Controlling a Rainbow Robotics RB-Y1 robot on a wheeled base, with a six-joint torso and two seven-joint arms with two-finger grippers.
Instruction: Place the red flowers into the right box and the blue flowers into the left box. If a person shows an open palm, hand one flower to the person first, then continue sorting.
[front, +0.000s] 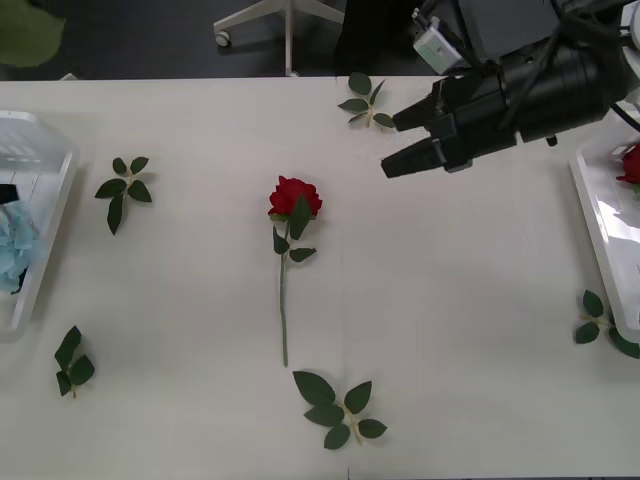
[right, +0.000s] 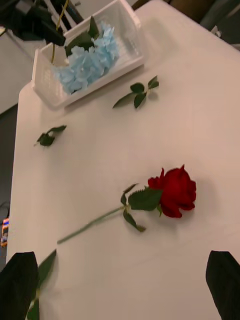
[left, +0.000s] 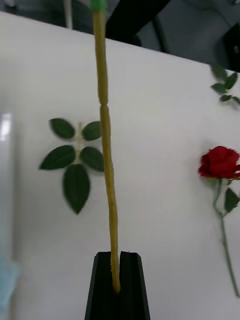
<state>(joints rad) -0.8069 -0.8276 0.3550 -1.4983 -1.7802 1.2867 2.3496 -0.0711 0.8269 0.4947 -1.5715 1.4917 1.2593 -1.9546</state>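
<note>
One red rose lies alone mid-counter, bloom toward the far edge, with open counter all round it. Five loose leaf sprigs are scattered about. The right gripper hovers near the far edge, jaws spread. The left gripper pinches a yellowish stem. Blue hydrangeas fill the left box; another rose sits in the right box.

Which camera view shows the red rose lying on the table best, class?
The front view: the whole red rose, bloom to stem tip, lies unobstructed mid-table. The right wrist view shows it large between the open right gripper fingers, stem end in plain view. The left wrist view shows it at the edge, stem cut off.
</note>
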